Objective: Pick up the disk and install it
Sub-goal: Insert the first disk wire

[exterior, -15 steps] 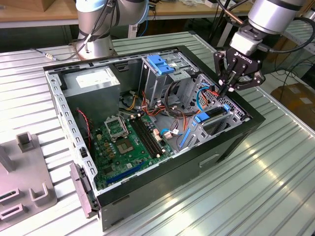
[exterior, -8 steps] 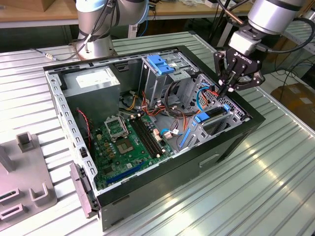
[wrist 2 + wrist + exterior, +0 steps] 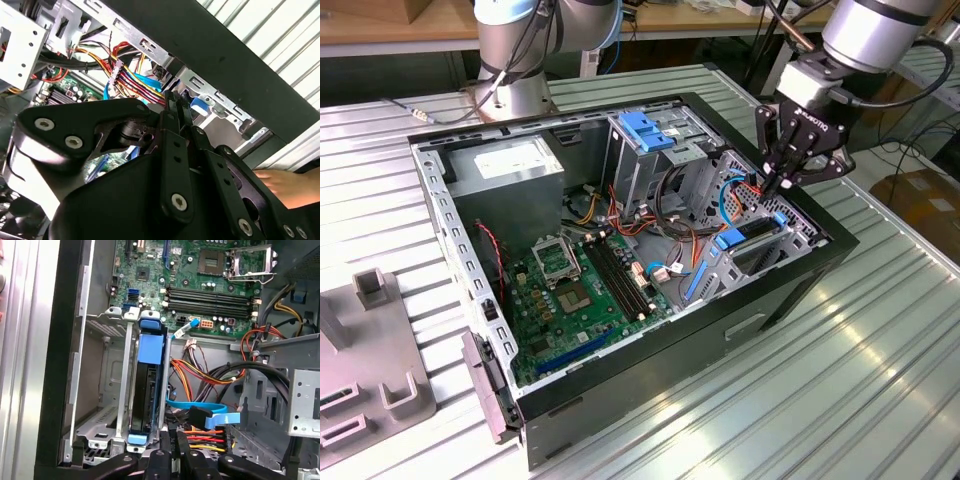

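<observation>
Most of the task looks done: the disk (image 3: 148, 385) is seen slotted on edge in the drive cage (image 3: 100, 365). The gripper (image 3: 783, 186) is held just above it, fingers together on what looks like a cable plug. Full seating cannot be judged.

Smooth blue plastic rails and dark matt metal on the disk (image 3: 147, 385); matt black case (image 3: 800, 290); glossy ribbed metal table (image 3: 880, 380).

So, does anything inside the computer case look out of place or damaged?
The light-blue cable beside the disk lies loose in a curl, and its plug seems joined to nothing. Nothing looks damaged.
</observation>
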Tool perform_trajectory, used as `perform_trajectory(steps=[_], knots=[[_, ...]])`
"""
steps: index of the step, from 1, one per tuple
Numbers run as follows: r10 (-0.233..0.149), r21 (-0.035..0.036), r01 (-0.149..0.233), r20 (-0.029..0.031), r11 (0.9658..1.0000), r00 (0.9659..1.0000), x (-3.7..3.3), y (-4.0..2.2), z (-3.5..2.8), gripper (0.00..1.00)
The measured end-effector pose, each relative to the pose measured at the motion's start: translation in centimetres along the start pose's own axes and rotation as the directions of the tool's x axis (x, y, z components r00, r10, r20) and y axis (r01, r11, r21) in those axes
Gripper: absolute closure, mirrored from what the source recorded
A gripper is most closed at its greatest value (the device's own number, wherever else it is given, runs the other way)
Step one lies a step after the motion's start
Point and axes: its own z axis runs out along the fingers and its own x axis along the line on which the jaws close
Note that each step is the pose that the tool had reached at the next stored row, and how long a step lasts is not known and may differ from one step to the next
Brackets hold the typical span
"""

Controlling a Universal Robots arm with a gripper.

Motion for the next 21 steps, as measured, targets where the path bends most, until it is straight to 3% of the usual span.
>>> perform_trajectory(steps=[7, 10, 15, 21], knots=[[0.008, 0.0000, -0.008, 0.0004, 1.0000, 1.0000, -0.08, 1.01, 0.06, 0.84], [0.051, -0.0001, -0.051, 0.0013, 0.9987, 0.9987, -0.09, 1.01, 0.13, 0.84], [0.126, -0.0004, -0.126, 0.0034, 0.9920, 0.9920, -0.03, 1.01, 0.32, 0.84], [0.133, -0.0004, -0.133, 0.0034, 0.9911, 0.9911, 0.11, 1.02, 0.32, 0.84]])
